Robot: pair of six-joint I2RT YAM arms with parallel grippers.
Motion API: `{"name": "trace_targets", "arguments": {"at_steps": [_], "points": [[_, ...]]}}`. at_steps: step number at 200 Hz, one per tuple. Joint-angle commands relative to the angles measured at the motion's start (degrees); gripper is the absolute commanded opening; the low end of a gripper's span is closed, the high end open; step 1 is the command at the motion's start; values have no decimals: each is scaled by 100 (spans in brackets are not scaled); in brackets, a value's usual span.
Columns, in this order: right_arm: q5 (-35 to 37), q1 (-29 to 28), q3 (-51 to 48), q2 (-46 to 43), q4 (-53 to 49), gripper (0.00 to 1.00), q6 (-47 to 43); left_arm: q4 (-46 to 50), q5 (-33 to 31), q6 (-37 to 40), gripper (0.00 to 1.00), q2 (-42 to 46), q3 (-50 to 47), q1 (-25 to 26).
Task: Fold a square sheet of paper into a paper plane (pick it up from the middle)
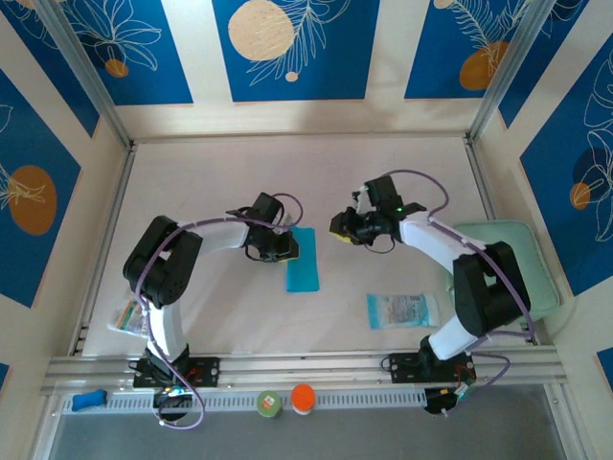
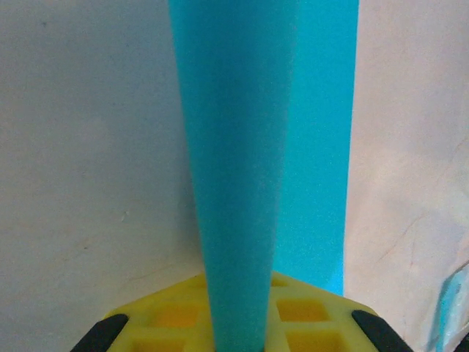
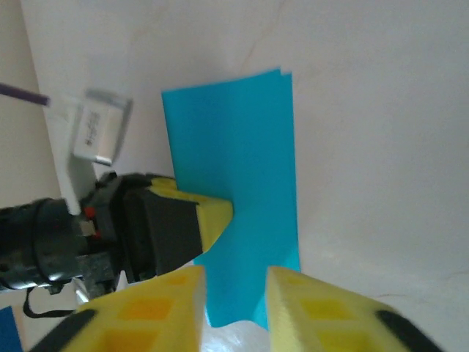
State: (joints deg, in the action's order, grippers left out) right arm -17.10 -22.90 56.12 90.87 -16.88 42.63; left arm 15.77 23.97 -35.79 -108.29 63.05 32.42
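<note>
The square sheet of paper (image 1: 303, 263) lies mid-table, folded into a narrow cyan rectangle. My left gripper (image 1: 285, 247) is at its left long edge and is shut on it. In the left wrist view a lifted fold of the paper (image 2: 234, 147) runs up out of the yellow pads (image 2: 161, 323), with a flat layer behind it. My right gripper (image 1: 338, 230) hovers just right of the sheet's far end, apart from it. In the right wrist view the right gripper (image 3: 234, 301) is open. The paper (image 3: 242, 154) shows beyond the gap, with the left arm's fingertip (image 3: 214, 214) on its edge.
A pale printed packet (image 1: 402, 310) lies right of the sheet, near the right arm's base. The mint-green pad (image 1: 517, 259) sits at the table's right edge. Another packet (image 1: 127, 317) lies by the left arm. An orange cap (image 1: 303, 398) and a green one (image 1: 269, 403) rest on the front rail.
</note>
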Motion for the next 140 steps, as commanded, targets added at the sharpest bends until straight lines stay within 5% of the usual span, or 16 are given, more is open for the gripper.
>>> {"name": "trace_targets", "arguments": {"at_steps": [1, 48, 140], "points": [[-368, -369, 85, 459, -19, 20, 56, 295, -121, 184, 16, -92, 114, 1], [12, -870, 409, 1228, 87, 6, 270, 287, -96, 148, 19, -112, 68, -8], [511, -987, 584, 1926, -357, 2, 503, 449, -395, -183, 30, 187, 6, 0]]}}
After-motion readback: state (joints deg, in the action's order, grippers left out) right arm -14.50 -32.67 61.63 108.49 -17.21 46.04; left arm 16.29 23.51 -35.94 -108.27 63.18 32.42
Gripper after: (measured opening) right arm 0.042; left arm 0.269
